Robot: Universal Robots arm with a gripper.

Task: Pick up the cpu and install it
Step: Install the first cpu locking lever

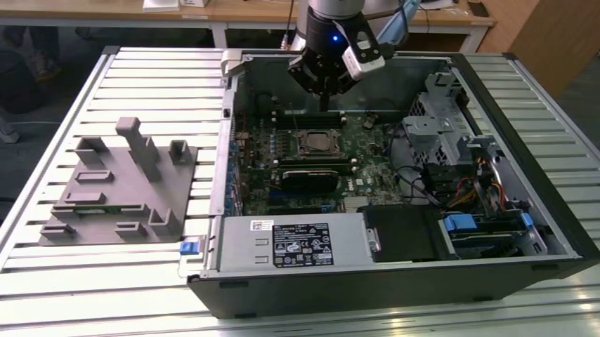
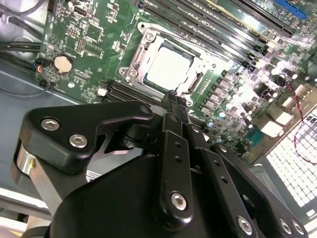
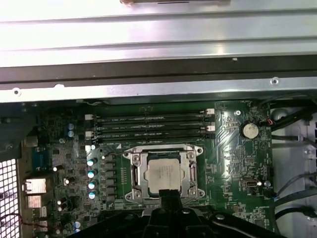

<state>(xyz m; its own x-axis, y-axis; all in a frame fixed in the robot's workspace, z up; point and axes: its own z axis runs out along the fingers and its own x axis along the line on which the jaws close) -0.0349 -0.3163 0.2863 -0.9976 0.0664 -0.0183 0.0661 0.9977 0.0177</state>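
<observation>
The cpu [image 1: 319,142] lies flat in the black-framed motherboard socket inside the open computer case, its silvery top facing up. Both wrist views show the cpu [image 2: 168,67] [image 3: 165,174] seated inside the metal socket frame. My gripper [image 1: 324,105] hangs above the socket. Its fingers [image 2: 174,106] are pressed together with nothing between them, and their tips sit well above the socket without touching the chip. In the first wrist view the gripper [image 3: 171,198] overlaps the socket's near edge.
A grey moulded tray [image 1: 122,189] rests on the slatted table at the exterior view's left. In the case, the power supply [image 1: 295,242] sits at the front and the drive cage with cables [image 1: 450,133] at the right. Memory slots [image 3: 148,126] run beside the socket.
</observation>
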